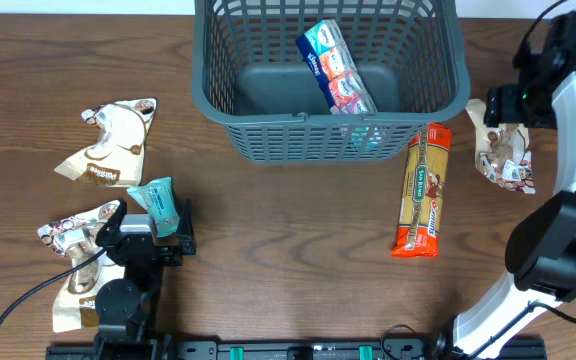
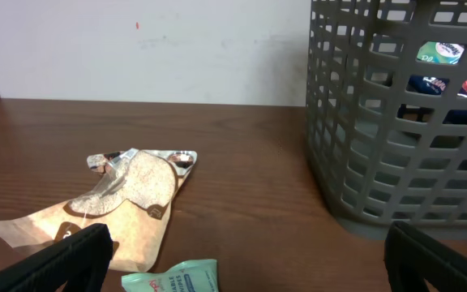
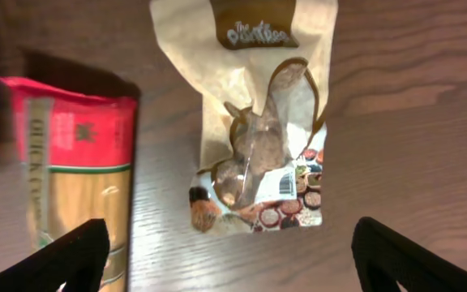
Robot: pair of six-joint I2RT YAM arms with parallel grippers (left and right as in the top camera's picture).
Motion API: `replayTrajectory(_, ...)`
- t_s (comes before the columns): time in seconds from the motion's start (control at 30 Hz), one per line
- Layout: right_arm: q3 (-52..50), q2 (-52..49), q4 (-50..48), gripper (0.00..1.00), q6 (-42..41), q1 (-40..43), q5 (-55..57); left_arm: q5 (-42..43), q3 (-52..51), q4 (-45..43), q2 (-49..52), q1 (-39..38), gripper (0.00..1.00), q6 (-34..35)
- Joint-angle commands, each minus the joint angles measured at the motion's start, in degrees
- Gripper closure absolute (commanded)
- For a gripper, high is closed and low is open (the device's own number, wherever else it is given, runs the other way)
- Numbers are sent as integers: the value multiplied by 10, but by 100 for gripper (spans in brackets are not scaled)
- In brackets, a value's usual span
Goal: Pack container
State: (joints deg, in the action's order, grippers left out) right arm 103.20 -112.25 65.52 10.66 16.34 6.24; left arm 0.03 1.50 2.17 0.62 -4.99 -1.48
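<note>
Partly hidden: lower-left pouch (image 1: 68, 238) lies under the left arm (image 1: 120, 298), only its right side covered; teal packet (image 2: 177, 280) is cut by the bottom edge of the left wrist view.
Cut off: far rim of the container (image 1: 258, 140) runs out of the overhead view (near wall and both front corners show whole).
Task thing: container stands upright at far centre of the table (image 1: 288, 260); blue packet (image 1: 336, 68) leans aslant inside, seen from the left wrist only in scraps through the lattice.
Jaws, left: left gripper (image 2: 246, 243) spread wide, well above the wood; teal packet below the fingers, not touched.
Jaws, right: right gripper (image 3: 229, 231) spread wide, gripping nothing, above the right pouch (image 3: 258, 122); overhead, its fingers are lost in dark housing.
Edges: pasta packet (image 1: 424, 190) lies flat, far end at the container's right front corner, touching or not I cannot tell; narrow strip of wood between it and the right pouch.
Open room: broad bare wood at centre front; upper-left pouch (image 1: 113, 140) well apart from the container.
</note>
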Motion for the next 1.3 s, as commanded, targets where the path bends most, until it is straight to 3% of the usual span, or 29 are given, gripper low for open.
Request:
replayTrajectory(0.0, -37, -4, -19, 12, 21, 7, 30, -5, -13, 21, -4, -2, 1, 1)
replayTrajectory(0.13, -53, -4, -30, 10, 35, 14, 23, -5, -13, 21, -4, -2, 1, 1)
replayTrajectory(0.3, -83, -4, -81, 1, 63, 34, -9, -5, -13, 21, -4, -2, 1, 1)
replayTrajectory(0.53, -123, -12, -128, 1, 87, 58, -70, -5, -13, 21, -4, -2, 1, 1)
replayTrajectory(0.8, -132, -89, -143, 1, 98, 61, -103, -5, -13, 21, -4, -2, 1, 1)
replayTrajectory(1.27, -132, -126, -179, 1, 98, 61, -86, -5, -13, 21, -4, -2, 1, 1)
